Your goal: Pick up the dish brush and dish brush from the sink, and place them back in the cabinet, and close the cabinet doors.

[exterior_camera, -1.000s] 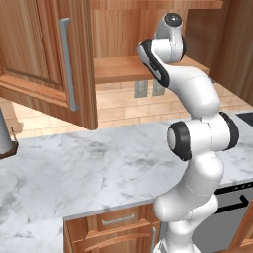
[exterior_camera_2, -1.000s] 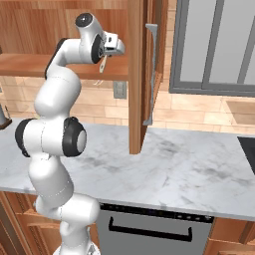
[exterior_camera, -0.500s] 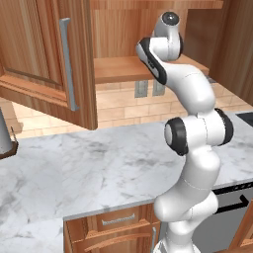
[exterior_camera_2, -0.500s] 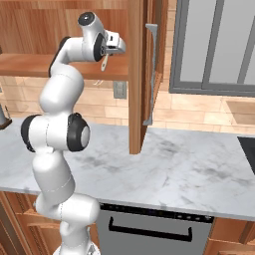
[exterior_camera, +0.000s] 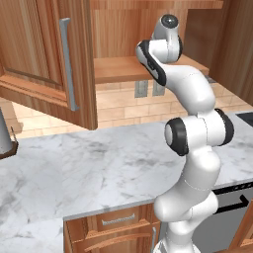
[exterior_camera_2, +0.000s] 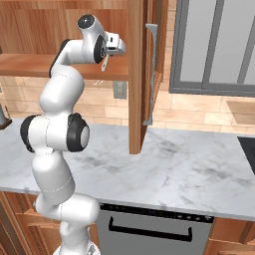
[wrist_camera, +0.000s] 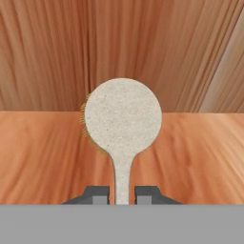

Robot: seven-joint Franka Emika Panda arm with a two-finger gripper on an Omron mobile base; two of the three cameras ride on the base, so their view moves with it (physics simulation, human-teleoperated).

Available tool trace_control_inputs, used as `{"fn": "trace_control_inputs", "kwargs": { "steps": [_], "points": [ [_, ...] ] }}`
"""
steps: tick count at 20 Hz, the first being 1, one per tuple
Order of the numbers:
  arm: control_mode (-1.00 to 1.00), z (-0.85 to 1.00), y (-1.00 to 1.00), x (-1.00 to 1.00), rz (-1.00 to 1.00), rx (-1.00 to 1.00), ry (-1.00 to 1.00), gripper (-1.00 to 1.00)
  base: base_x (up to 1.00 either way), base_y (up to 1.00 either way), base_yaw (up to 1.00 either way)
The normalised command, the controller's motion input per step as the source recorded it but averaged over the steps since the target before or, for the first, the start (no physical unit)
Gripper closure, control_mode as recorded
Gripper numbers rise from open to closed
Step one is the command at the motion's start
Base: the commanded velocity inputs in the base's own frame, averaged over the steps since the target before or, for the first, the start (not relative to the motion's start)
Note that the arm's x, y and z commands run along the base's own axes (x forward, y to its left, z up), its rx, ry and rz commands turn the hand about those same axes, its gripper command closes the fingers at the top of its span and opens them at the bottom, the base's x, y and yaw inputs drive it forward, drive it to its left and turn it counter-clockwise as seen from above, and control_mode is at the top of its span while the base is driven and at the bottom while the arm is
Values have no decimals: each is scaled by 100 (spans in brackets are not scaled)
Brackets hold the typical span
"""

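My gripper [wrist_camera: 122, 195] is shut on the thin handle of a dish brush [wrist_camera: 123, 116], whose round pale head with tan bristles at its edge stands upright above the cabinet's wooden shelf [wrist_camera: 43, 152]. From the right base view the gripper [exterior_camera_2: 117, 48] is raised at the cabinet [exterior_camera_2: 64, 30] opening, with the dish brush [exterior_camera_2: 104, 62] hanging under the hand just above the shelf [exterior_camera_2: 30, 65]. Both cabinet doors stand open: the left one [exterior_camera: 44, 54] swung wide, the right one [exterior_camera_2: 139, 74] seen edge-on. The sink is out of view.
A white marble counter [exterior_camera: 89, 168] runs below the cabinet. Wall outlets [exterior_camera: 141, 89] sit on the tiled backsplash. A grey object [exterior_camera: 4, 133] stands at the left edge. A dark oven front [exterior_camera_2: 149, 229] is under the counter, and a glass-fronted unit [exterior_camera_2: 214, 45] hangs to the right.
The hand has shifted only slightly at the cabinet opening, still holding the brush. The doors have not moved.
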Motion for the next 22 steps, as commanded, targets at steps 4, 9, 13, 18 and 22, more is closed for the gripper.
{"fn": "trace_control_inputs", "kwargs": {
  "steps": [4, 9, 13, 18, 22],
  "points": [
    [-100, -15, 0, 6, 0, 0, -4, 100, 0, 0, 0],
    [-100, -8, 0, 2, 0, 0, -1, 100, 0, 0, 0],
    [-100, 0, 0, 0, 0, 0, 0, 100, 0, 0, 0],
    [-100, 0, 0, 0, 0, 0, 0, 100, 0, 0, 0],
    [-100, 0, 0, 0, 0, 0, 0, -100, 0, 0, 0]
  ]
}}
